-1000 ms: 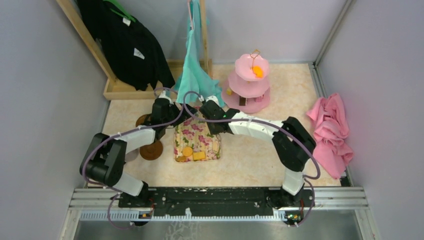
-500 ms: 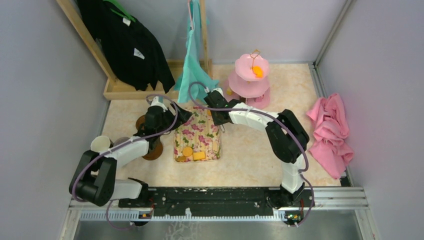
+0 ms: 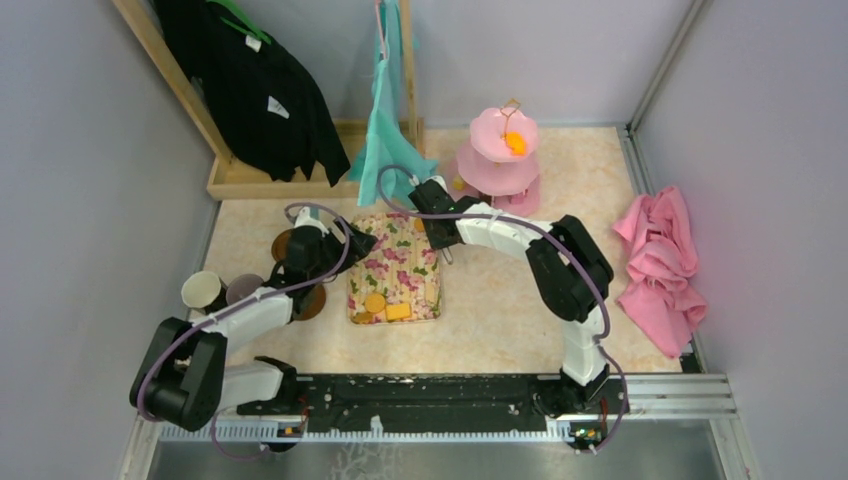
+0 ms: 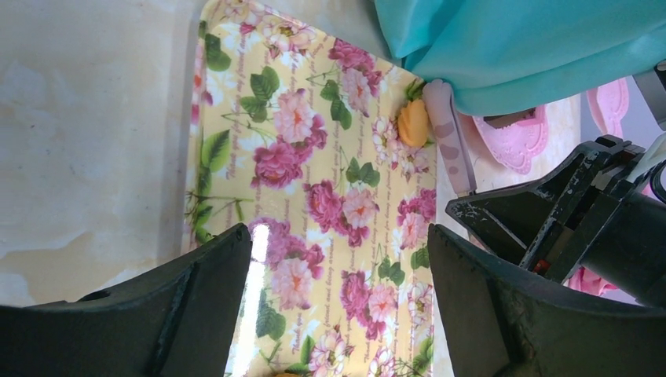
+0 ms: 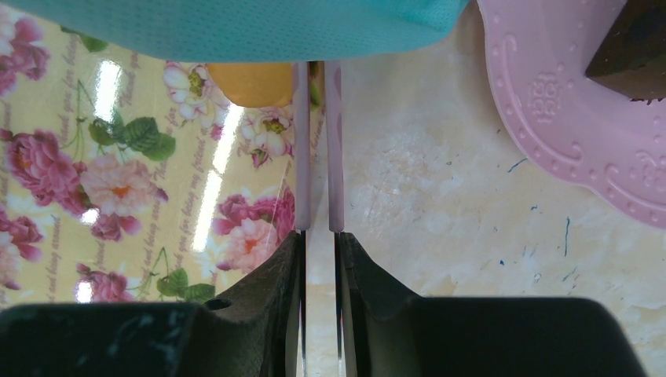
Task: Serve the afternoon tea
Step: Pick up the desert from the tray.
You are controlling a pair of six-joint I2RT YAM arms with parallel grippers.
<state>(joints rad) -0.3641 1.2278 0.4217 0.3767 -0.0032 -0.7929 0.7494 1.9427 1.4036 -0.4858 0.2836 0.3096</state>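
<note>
The flowered tray (image 3: 395,262) holds an orange snack (image 3: 374,302) and a yellow snack (image 3: 398,311) at its near end. My left gripper (image 4: 339,243) hangs open over the tray with nothing between its fingers. My right gripper (image 5: 318,236) is shut on pink tongs (image 5: 301,141). The tong tips sit beside another orange snack (image 5: 251,85) at the tray's far right corner, partly under the teal cloth (image 5: 236,27). The pink three-tier stand (image 3: 500,170) carries an orange snack (image 3: 516,143) on top. A cream mug (image 3: 201,290), a mauve-grey mug (image 3: 243,290) and two brown saucers (image 3: 284,243) stand at the left.
A wooden rack with a black garment (image 3: 262,90) stands at the far left, and the teal cloth (image 3: 385,140) hangs from it over the tray's far edge. A crumpled pink cloth (image 3: 665,265) lies by the right wall. A brown snack (image 5: 632,47) sits on the stand's lowest plate.
My left arm has drawn back to the left, uncovering both mugs. My right gripper has carried the tongs to the tray's far right corner and is still moving.
</note>
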